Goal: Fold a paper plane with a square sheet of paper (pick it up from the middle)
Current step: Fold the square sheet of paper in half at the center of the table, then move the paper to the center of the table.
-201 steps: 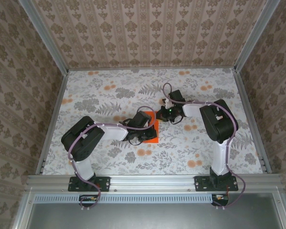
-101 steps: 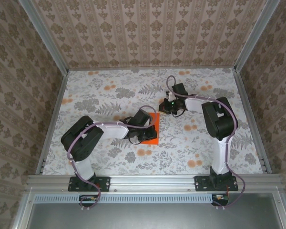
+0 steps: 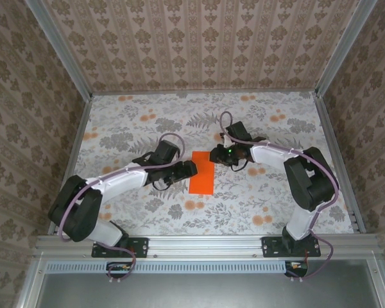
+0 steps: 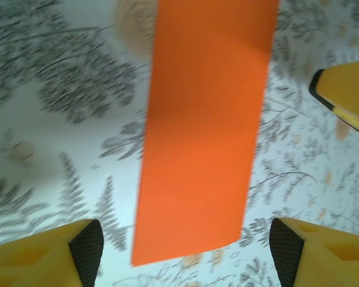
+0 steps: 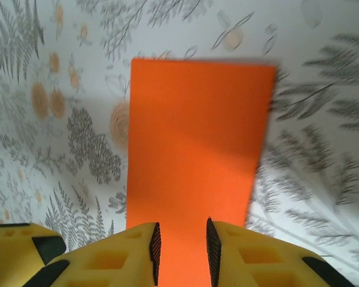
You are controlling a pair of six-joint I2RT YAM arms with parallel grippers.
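Just one paper sheet (image 3: 202, 174) beside left gripper (image 3: 188, 168) and right gripper (image 3: 213, 156).

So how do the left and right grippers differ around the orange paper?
The left gripper stands wide open; the right gripper shows just a narrow gap. From above, the left sits beside the left edge of the orange paper, the right at its far right corner. Both are low over the paper, which lies flat.

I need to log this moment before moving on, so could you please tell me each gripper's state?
Left gripper: open wide, holding nothing; orange paper lies flat below.
Right gripper: fingers narrowly parted over the paper, holding nothing.
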